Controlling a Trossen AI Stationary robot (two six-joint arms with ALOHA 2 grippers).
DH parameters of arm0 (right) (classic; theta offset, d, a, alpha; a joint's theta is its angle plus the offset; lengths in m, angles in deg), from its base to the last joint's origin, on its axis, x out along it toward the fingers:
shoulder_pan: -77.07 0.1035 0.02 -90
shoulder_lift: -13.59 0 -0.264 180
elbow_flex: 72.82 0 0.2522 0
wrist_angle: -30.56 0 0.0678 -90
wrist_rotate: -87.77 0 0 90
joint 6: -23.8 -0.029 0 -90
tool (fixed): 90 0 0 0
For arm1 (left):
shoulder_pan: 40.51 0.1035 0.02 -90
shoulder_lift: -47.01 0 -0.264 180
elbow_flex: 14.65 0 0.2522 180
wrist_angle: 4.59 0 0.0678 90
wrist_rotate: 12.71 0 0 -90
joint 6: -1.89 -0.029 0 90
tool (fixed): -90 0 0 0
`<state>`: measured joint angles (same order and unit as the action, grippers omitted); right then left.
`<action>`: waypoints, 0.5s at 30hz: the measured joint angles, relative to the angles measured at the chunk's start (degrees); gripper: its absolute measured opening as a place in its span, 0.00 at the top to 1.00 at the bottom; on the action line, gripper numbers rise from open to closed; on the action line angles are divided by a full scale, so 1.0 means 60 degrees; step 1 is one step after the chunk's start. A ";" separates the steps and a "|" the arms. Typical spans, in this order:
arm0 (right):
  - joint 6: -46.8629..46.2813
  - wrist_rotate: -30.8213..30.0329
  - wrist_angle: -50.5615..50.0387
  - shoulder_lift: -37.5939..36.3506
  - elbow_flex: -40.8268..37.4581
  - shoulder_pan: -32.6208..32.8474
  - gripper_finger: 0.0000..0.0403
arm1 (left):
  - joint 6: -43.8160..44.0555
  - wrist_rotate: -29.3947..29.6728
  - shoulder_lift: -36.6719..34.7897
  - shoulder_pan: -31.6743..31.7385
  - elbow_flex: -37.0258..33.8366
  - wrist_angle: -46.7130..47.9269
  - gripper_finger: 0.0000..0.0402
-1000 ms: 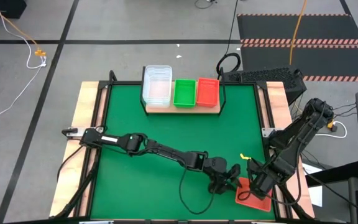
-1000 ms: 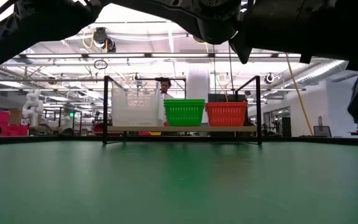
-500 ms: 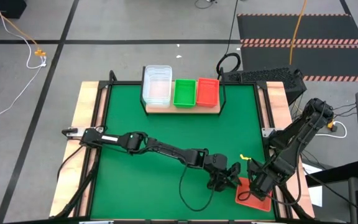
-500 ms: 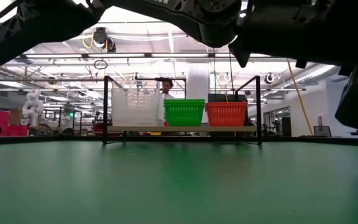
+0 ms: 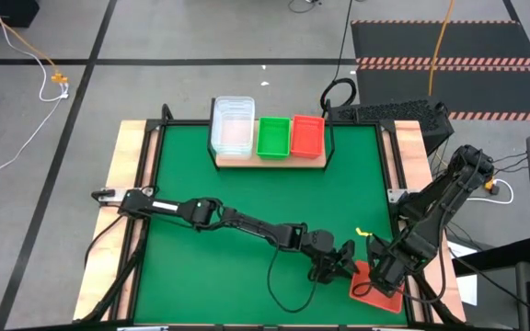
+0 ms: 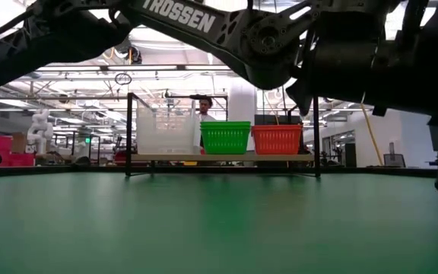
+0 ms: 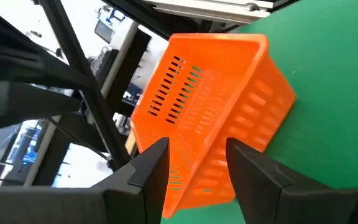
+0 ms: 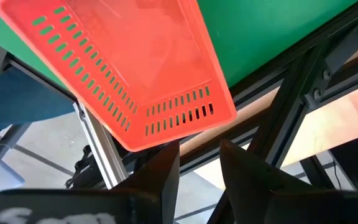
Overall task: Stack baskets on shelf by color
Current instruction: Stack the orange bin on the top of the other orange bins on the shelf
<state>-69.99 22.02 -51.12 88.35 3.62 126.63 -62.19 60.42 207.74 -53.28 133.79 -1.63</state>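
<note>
A red-orange basket sits at the table's near right corner, between the left gripper and the right gripper, both with fingers apart, the left's around its rim. The shelf across the table carries clear, green and red-orange stacks.

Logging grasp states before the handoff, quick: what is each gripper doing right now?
Left gripper: jaws open, astride the rim of the red-orange basket at the table's near right corner.
Right gripper: jaws open, over the same basket's other side.
</note>
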 joint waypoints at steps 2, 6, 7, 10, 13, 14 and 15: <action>0.0013 0.0002 0.0000 0.0000 0.0000 0.0000 0.72 | -0.0006 -0.0039 0.0000 0.0000 0.0004 0.0152 0.60; 0.0066 -0.0002 -0.0001 0.0000 0.0001 0.0000 0.72 | -0.0138 -0.0105 -0.0025 -0.0030 0.0022 0.0573 0.65; 0.0063 -0.0002 0.0000 0.0000 0.0000 0.0000 0.72 | -0.0247 -0.0101 -0.0030 -0.0052 0.0029 0.0733 0.67; 0.0025 -0.0004 0.0000 0.0000 0.0000 0.0000 0.72 | -0.0348 0.0162 -0.0045 -0.0121 0.0033 0.0939 0.73; 0.0026 -0.0007 0.0000 0.0001 0.0000 0.0000 0.72 | -0.0535 0.0564 -0.0047 -0.0199 0.0033 0.0996 0.78; 0.0025 -0.0007 0.0000 0.0002 0.0000 0.0000 0.72 | -0.0655 0.0591 -0.0047 -0.0215 0.0033 0.1005 0.79; 0.0025 -0.0007 0.0002 0.0000 0.0000 0.0000 0.72 | -0.0736 0.0604 -0.0047 -0.0231 0.0029 0.1010 0.81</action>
<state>-69.84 21.98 -51.10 88.35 3.62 126.63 -66.61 64.04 207.45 -54.67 133.96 4.43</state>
